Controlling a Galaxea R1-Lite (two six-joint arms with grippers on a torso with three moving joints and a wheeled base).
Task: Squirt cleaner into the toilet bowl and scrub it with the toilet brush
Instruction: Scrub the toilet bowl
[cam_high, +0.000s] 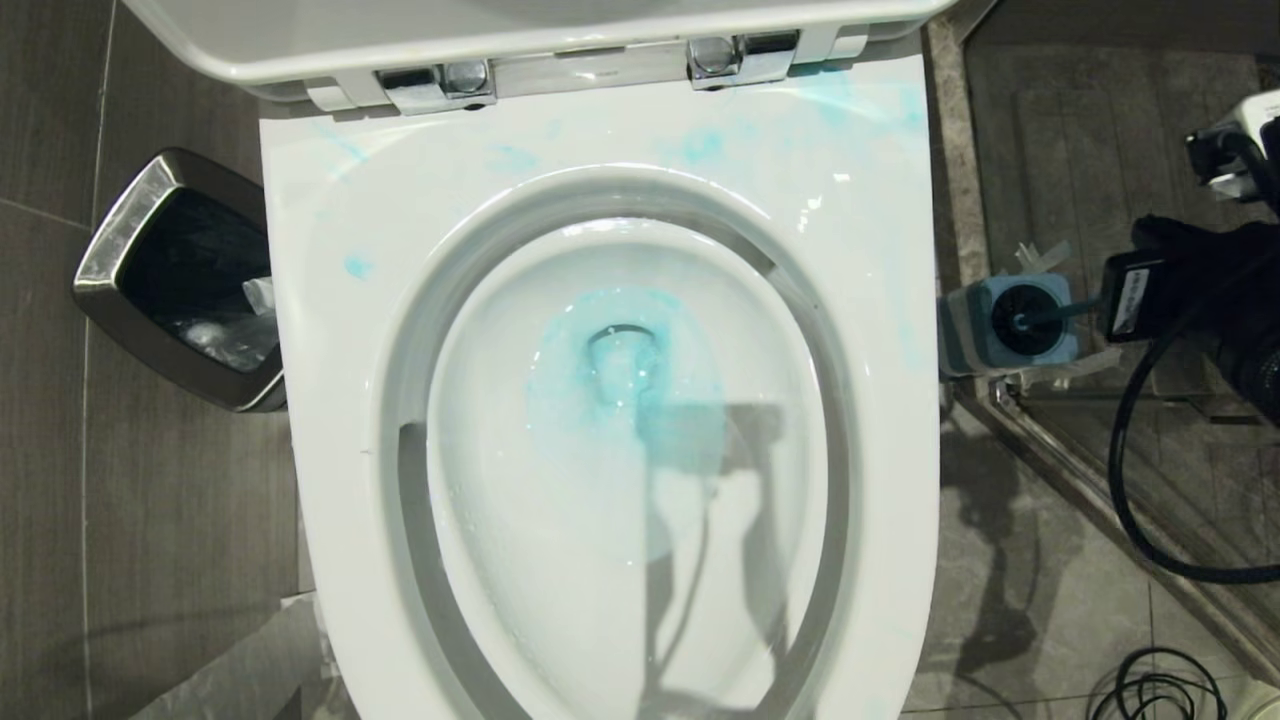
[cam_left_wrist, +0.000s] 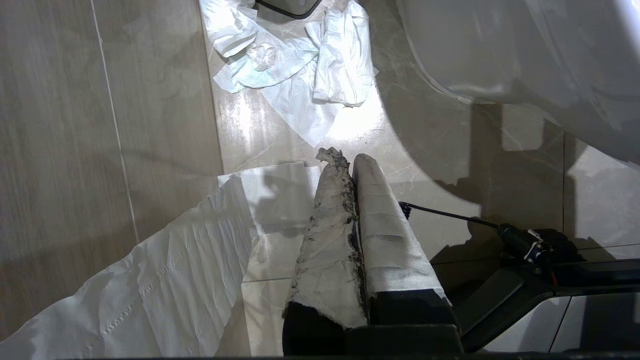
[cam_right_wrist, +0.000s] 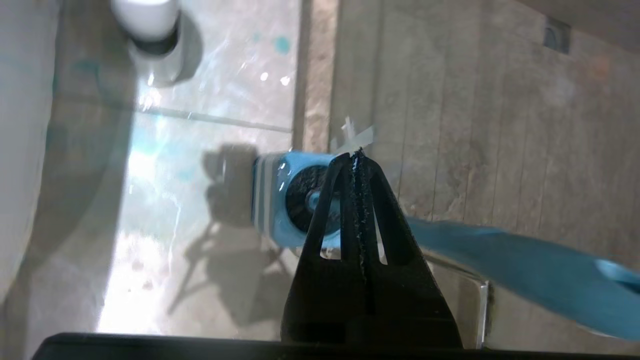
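Turquoise cleaner (cam_high: 610, 370) pools in the toilet bowl (cam_high: 620, 450), pale smears on its rim. Toilet brush (cam_high: 1030, 322) sits in its holder (cam_high: 985, 325) on the floor right of the bowl. Right gripper (cam_right_wrist: 356, 159) above the holder, clenched empty; left gripper (cam_left_wrist: 345, 162) clenched over floor tissue (cam_left_wrist: 295, 65).

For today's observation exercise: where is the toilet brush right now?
In the head view, the toilet brush stands in its holder on the floor, beside the toilet bowl's right side.

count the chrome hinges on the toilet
2: one hinge toward the left of the toilet bowl's back edge, the other hinge toward the right, both under the raised lid.
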